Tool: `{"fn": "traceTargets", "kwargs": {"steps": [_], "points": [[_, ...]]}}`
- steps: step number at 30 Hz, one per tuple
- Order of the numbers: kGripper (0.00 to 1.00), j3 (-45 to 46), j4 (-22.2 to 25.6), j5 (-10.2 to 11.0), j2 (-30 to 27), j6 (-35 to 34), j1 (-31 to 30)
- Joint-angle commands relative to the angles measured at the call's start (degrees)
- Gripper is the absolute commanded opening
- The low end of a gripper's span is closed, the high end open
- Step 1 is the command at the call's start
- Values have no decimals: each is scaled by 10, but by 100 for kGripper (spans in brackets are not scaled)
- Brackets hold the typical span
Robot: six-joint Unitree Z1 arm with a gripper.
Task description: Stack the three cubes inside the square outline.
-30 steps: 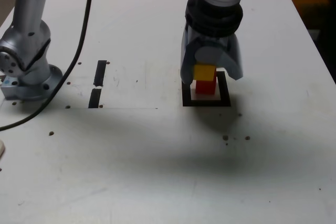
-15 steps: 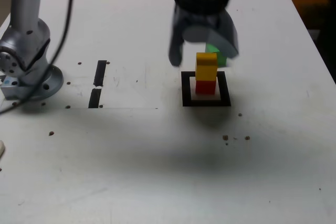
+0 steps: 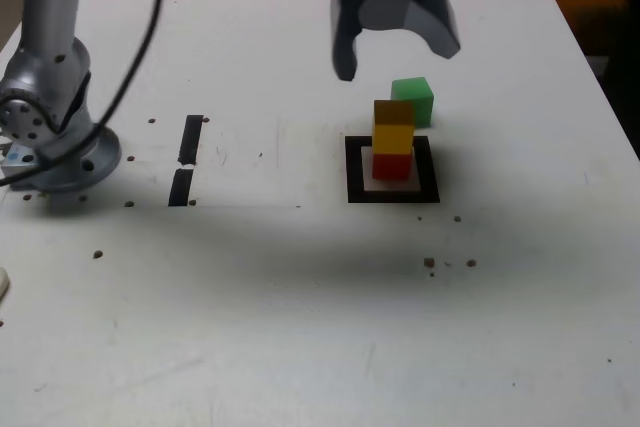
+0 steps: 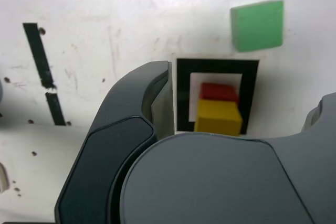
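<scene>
The hand point(image 3: 396, 55) hangs spread and empty above the green cube point(image 3: 412, 101); a careless descent could topple the yellow cube point(image 3: 393, 128) beside it.

White table point(image 3: 300, 327) bears square outline point(image 3: 392, 194), green cube point(image 3: 412, 101), black strips point(image 3: 189, 139).

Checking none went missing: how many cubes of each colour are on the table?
Red cube: 1
Yellow cube: 1
Green cube: 1
Total: 3
</scene>
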Motion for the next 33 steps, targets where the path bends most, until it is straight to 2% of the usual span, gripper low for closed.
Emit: {"fn": "traceTargets", "kwargs": {"steps": [1,8,15,24,33], "points": [[99,-13,2,4,15,5,12],[99,-41,3,-3,63,25,42],[99,-11,0,-3,85,36,51],[99,-43,1,9,138,22,36],[91,-79,0,11,180,27,38]]}}
